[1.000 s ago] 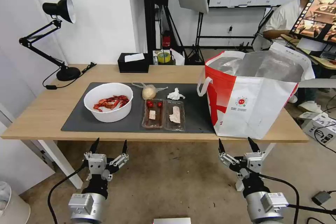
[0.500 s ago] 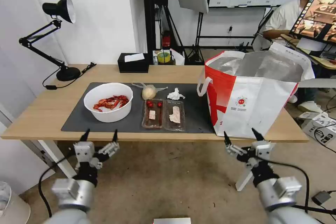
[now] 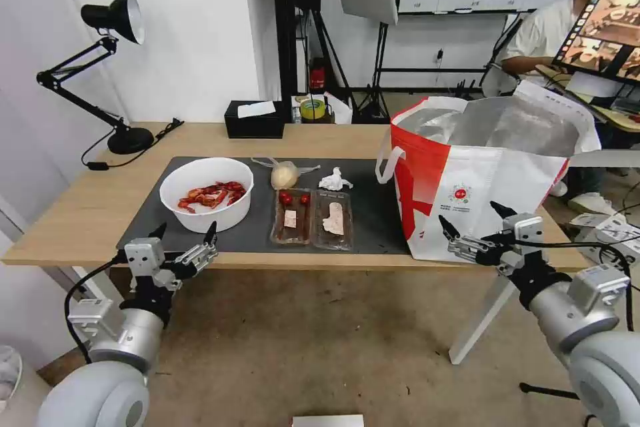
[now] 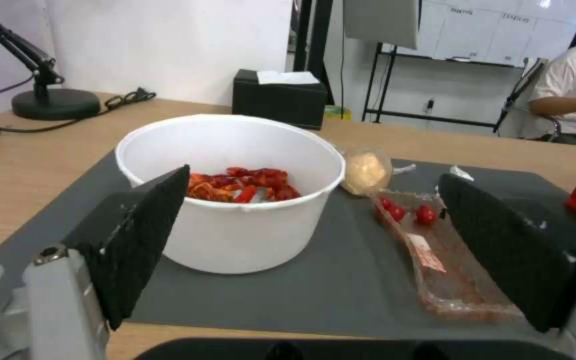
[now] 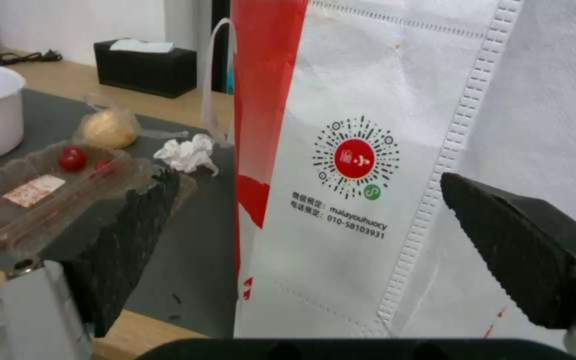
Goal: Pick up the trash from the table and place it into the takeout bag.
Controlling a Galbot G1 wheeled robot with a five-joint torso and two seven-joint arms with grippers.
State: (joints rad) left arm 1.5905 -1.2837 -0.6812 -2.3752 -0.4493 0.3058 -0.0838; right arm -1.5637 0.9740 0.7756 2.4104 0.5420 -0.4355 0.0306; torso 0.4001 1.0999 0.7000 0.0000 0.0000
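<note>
Left hand point(image 3: 184, 244): jaws apart, empty; white bowl point(image 3: 207, 194) near, at 1 o'clock. Right hand point(image 3: 475, 227): jaws apart, empty, facing takeout bag point(image 3: 480, 193) at 12 o'clock.

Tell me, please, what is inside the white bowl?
Red crayfish shells lie in the white bowl; whatever sits beneath them is hidden.

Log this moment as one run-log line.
left gripper: open, facing bowl | right gripper: open, at takeout bag | trash on table
</note>
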